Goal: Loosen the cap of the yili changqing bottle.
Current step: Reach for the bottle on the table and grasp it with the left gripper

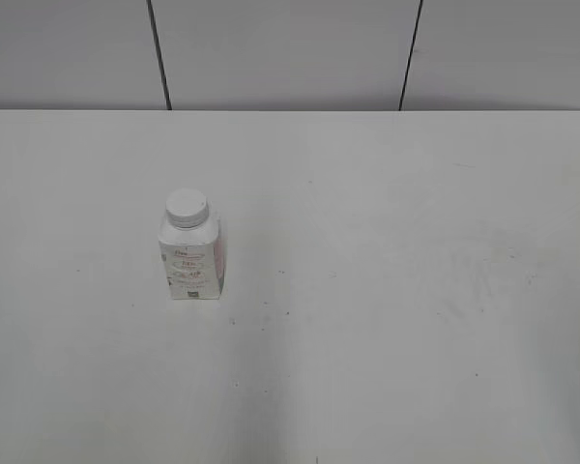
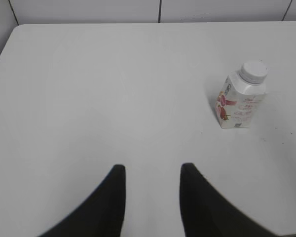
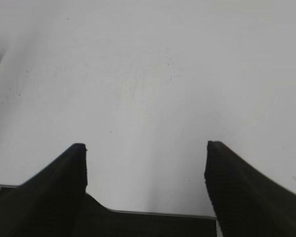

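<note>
The bottle (image 2: pixel 240 101) stood up ahead and right of the empty, part-open left gripper (image 2: pixel 152 173); the right gripper (image 3: pixel 145 148) was wide and empty.

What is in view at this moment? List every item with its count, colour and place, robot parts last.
bottle: one, white with pink and grey print, upright on the table left of centre, untouched
cap: one, white, on the bottle's neck
table: one, white, under everything
wall: pale grey panels with dark seams, behind the table
left gripper: one, black, open, over bare table, away from the bottle
right gripper: one, black, open wide, over bare table
</note>
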Tool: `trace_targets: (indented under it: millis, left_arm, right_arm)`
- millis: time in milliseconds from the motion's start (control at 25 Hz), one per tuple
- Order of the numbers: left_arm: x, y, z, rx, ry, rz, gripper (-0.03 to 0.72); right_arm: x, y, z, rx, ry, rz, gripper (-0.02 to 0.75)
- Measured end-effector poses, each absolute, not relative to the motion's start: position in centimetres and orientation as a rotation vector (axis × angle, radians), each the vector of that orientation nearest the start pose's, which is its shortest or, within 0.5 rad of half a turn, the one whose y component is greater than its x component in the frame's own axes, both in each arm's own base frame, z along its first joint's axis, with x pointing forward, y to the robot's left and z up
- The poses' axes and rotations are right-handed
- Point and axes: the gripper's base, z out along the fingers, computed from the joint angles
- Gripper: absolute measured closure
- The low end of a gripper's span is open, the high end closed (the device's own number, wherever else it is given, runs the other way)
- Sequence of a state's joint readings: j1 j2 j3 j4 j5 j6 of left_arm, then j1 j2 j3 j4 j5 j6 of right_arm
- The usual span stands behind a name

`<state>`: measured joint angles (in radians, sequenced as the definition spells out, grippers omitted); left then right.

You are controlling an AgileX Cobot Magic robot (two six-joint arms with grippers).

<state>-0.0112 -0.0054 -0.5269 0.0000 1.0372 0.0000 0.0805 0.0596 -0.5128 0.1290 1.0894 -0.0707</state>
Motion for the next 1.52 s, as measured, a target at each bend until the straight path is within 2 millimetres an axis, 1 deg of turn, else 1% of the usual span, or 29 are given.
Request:
trace_targets:
  millis: [80, 160, 200, 280, 440, 640, 760, 840, 880, 1040, 1160, 1240, 1400, 1520]
  left_arm:
    - [-0.6, 0.0, 30.1, 0.011, 1.915, -0.008, 0.447]
    - [0.3, 0.0, 31.6, 0.032, 1.870, 0.008, 0.447]
    - [0.9, 0.0, 32.2, 0.054, 1.861, 0.024, 0.447]
    - [2.8, -0.2, 33.0, 0.096, 1.882, 0.032, 0.447]
    - [6.7, -0.7, 33.8, 0.138, 1.879, -0.011, 0.446]
    - [10.7, -0.8, 34.2, 0.129, 1.826, -0.021, 0.445]
    - [12.7, -0.7, 33.3, 0.093, 1.801, -0.026, 0.445]
    - [13.6, -0.6, 32.0, 0.045, 1.773, -0.044, 0.445]
    - [13.9, -0.5, 31.0, 0.014, 1.769, -0.056, 0.445]
    - [14.2, -0.1, 27.4, -0.075, 1.740, -0.058, 0.444]
    - [13.8, 0.1, 25.7, -0.092, 1.742, -0.040, 0.444]
    - [13.7, 0.1, 25.1, -0.097, 1.760, -0.043, 0.444]
    - [13.7, 0.1, 24.9, -0.094, 1.769, -0.044, 0.444]
    - [13.7, 0.0, 24.7, -0.052, 1.785, -0.027, 0.444]
  right_arm:
    - [0.1, 1.0, 27.9, -0.165, 2.111, 0.163, 0.152]
    - [0.1, 1.0, 27.9, -0.165, 2.111, 0.163, 0.152]
    - [0.1, 1.0, 27.9, -0.165, 2.111, 0.163, 0.152]
    - [0.1, 1.0, 27.9, -0.165, 2.111, 0.163, 0.152]
    - [0.1, 1.0, 27.9, -0.165, 2.111, 0.163, 0.152]
    - [0.1, 1.0, 27.9, -0.165, 2.112, 0.163, 0.152]
    - [0.1, 1.0, 27.9, -0.165, 2.112, 0.163, 0.152]
    - [0.1, 1.0, 27.9, -0.165, 2.112, 0.163, 0.152]
    - [0.1, 1.0, 27.9, -0.165, 2.112, 0.163, 0.152]
    - [0.1, 1.0, 27.9, -0.165, 2.112, 0.163, 0.152]
    - [0.1, 1.0, 27.9, -0.165, 2.112, 0.163, 0.152]
    - [0.1, 1.0, 27.9, -0.165, 2.112, 0.163, 0.152]
    - [0.1, 1.0, 27.9, -0.165, 2.112, 0.163, 0.152]
    - [0.1, 1.0, 27.9, -0.165, 2.112, 0.163, 0.152]
